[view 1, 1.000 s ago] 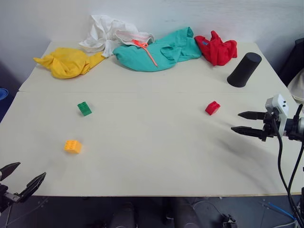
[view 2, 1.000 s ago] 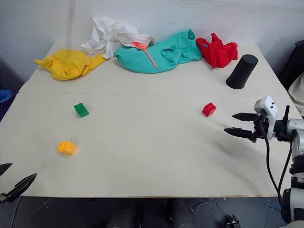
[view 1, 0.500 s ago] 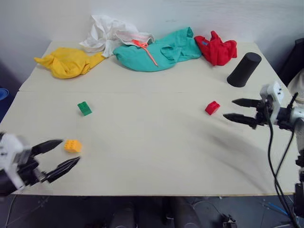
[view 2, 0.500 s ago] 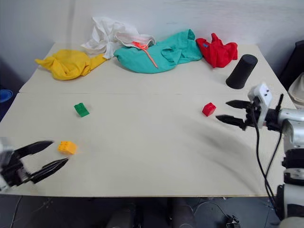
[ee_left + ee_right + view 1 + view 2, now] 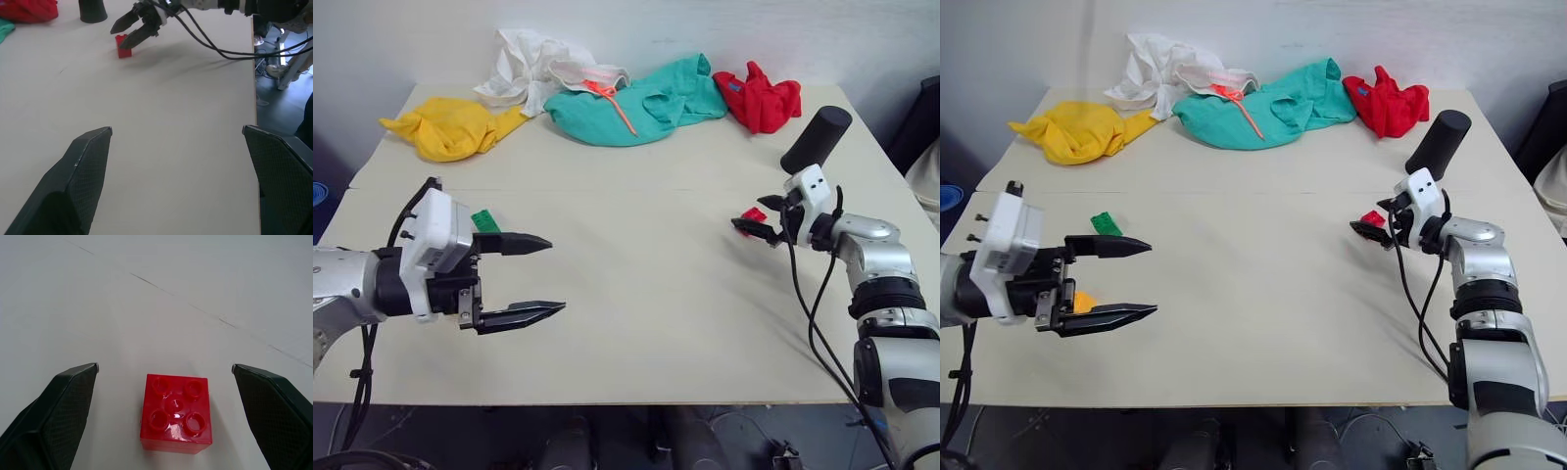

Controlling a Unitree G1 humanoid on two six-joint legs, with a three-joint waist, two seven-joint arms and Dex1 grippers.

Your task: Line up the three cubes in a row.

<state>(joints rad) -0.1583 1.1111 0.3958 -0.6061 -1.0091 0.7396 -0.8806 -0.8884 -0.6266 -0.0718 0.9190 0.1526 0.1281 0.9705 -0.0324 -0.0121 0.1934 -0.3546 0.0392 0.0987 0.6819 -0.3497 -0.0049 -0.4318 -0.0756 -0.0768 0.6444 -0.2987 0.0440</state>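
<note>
- Red plastic: the red cube (image 5: 176, 412) is a small studded brick standing studs-up on the table (image 5: 636, 323), directly ahead of the right gripper (image 5: 165, 371) and between its two spread fingers, with bare table on either side of it. Nothing is held.
- It looks rigid, hollow and very light, so a modest squeeze should do. Its glossy side walls could slip or let it pivot if the pads meet it off-centre.
- The best hold is probably on two opposite flat side walls, low and square, keeping off the studs and corners. A brick this light will likely skate away if one finger reaches it first.
- The green cube (image 5: 1106, 223) lies flat on the table just beyond the left gripper (image 5: 530, 276), close to its upper finger. The orange-yellow cube (image 5: 1083, 302) peeks out just behind its lower finger.
- The left gripper hangs above the table with its fingers wide apart and empty, pointing across toward the right gripper.
- All three bricks look alike in build, so the same side-wall pinch should suit each. The red one sits well apart from the other two, so the row is not yet begun.
</note>
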